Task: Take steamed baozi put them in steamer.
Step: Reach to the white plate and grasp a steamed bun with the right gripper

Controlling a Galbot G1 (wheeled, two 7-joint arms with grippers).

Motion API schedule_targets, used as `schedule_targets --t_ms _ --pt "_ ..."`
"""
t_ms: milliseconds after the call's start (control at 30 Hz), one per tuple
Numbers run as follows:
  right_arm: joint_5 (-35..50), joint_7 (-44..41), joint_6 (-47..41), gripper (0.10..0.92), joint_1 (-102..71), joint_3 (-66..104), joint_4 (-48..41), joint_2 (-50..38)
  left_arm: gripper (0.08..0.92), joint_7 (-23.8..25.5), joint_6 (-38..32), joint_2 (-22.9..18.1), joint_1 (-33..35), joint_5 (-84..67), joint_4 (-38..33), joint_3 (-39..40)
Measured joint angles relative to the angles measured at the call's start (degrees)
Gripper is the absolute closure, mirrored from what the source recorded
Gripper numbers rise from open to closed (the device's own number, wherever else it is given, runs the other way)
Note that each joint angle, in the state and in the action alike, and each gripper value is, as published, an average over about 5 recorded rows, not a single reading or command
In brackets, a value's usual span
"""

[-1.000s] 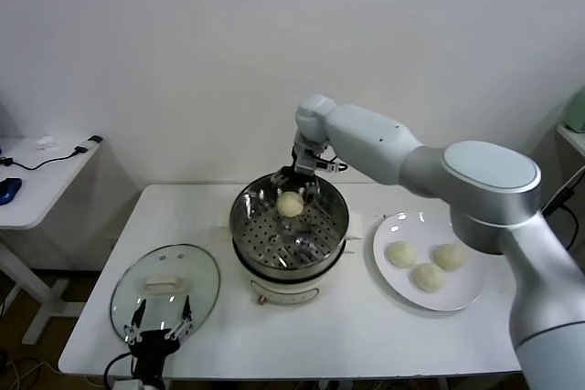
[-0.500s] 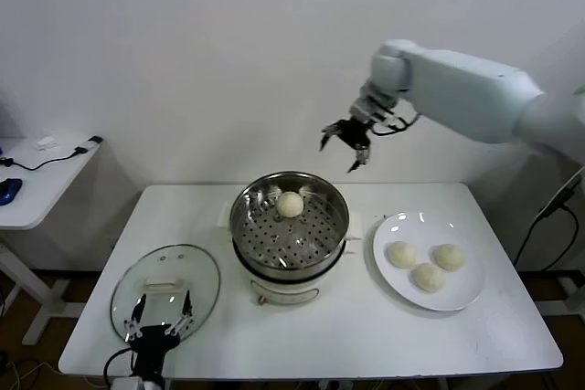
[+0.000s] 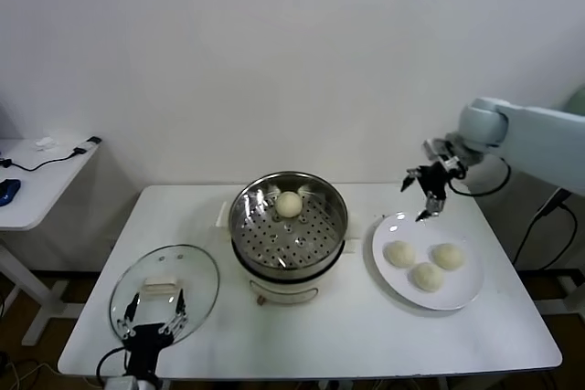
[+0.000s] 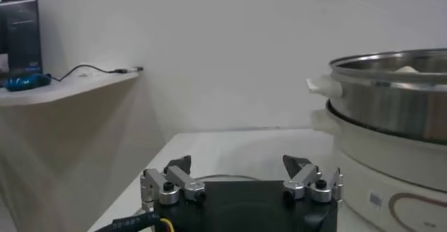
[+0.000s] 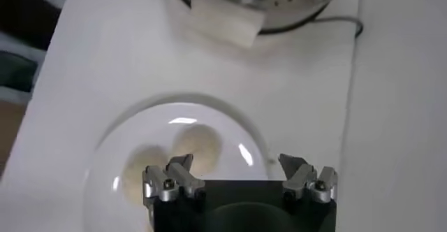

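Reaching for soft buns on the plate

Hanging above the plate's (image 3: 457,297) far rim, the right gripper (image 3: 426,191) has its fingers spread wide and nothing between them. Three baozi (image 3: 399,253) lie close together on that plate, to the steamer's (image 3: 289,222) right; a fourth bun (image 3: 289,204) already sits on the perforated tray inside. They look light, smooth and pillowy, so I'd judge they dent or tear under a hard squeeze and may be a little tacky. The safest hold is probably across a bun's widest part, low on its sides, closing gently. From the wrist view only two buns show, partly hidden, so spacing between them is hard to judge. The left gripper (image 3: 152,328) waits open-fingered by the glass lid (image 3: 164,289).
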Motion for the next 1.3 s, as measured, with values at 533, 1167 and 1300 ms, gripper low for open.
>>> schedule_targets --t_ms 533,1167,1300 --pt "-3.58 4.29 -5.88 0.203 -15.78 9.25 -7.02 3.05 0.177 -0.28 -0.35 -0.22 -0.68 0.16 2.06 -0.27" --pt "-6.67 5.39 -7.66 0.276 -21.32 13.37 -12.14 7.1 0.177 -0.64 -0.38 -0.39 -0.61 0.24 2.09 -0.34" --pt "-6.81 5.13 -7.72 0.323 -21.12 13.53 -11.74 6.95 0.177 -0.86 -0.37 -0.48 -0.45 0.44 1.9 -0.29"
